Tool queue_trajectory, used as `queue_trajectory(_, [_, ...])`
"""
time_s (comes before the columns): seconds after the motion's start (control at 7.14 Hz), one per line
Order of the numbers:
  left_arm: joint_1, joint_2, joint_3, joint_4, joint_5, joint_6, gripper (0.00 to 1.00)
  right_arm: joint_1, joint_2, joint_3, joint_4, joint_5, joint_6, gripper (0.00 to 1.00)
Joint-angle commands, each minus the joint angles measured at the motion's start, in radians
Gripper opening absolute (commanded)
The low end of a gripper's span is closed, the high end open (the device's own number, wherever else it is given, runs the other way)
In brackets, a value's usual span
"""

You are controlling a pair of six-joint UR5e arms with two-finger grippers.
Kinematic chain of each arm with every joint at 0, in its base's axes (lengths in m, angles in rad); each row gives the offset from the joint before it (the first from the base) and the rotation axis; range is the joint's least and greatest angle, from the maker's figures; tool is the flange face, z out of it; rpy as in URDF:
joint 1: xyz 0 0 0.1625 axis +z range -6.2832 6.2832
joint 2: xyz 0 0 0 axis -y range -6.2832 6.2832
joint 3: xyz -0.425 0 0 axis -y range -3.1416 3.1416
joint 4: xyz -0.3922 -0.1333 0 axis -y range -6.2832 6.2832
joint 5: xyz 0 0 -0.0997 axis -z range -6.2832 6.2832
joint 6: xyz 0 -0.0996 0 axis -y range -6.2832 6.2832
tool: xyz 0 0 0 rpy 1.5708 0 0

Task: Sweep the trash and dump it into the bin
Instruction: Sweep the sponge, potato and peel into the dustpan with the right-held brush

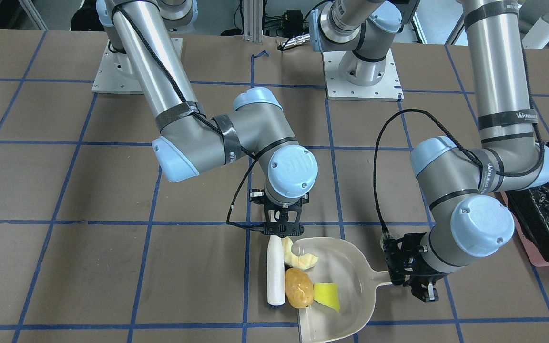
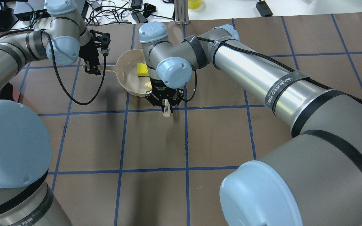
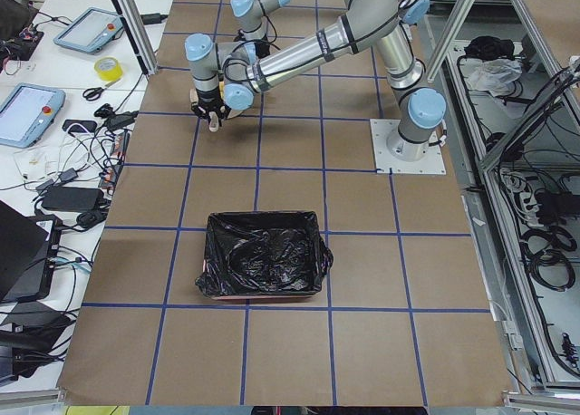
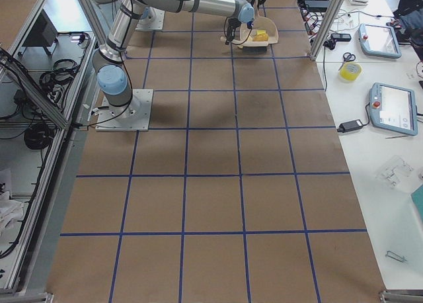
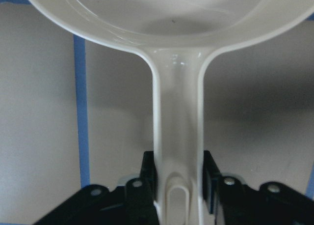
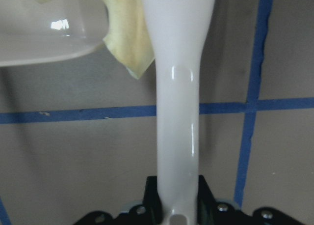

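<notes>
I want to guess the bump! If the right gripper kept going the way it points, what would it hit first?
The right gripper seems to point down, so probably the table just under the brush it grips. Depth is unclear.

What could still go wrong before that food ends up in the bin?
1. The potato-like lump and melon rind sit right at the open lip of the dustpan, so they might roll back out when the brush withdraws or the pan tilts.
2. The bin stands well away, and the left gripper holds only the thin handle, so pieces could spill during the carry.
</notes>
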Motion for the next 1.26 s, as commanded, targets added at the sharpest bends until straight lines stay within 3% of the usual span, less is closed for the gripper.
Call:
queue_trajectory(0.0, [0.000,0.000,0.000,0.000,-0.001,-0.002,0.22,0.038,0.048,-0.060,-0.046,0.039,0.048,0.09])
queue_trajectory(0.56, [0.000,0.000,-0.002,0.002,-0.006,-0.002,0.22,0.043,0.051,-0.106,-0.090,0.136,0.088,0.09])
queue_trajectory(1.12, [0.002,0.002,-0.006,0.002,-0.007,0.005,0.22,0.042,0.030,-0.146,-0.089,0.165,0.100,0.10])
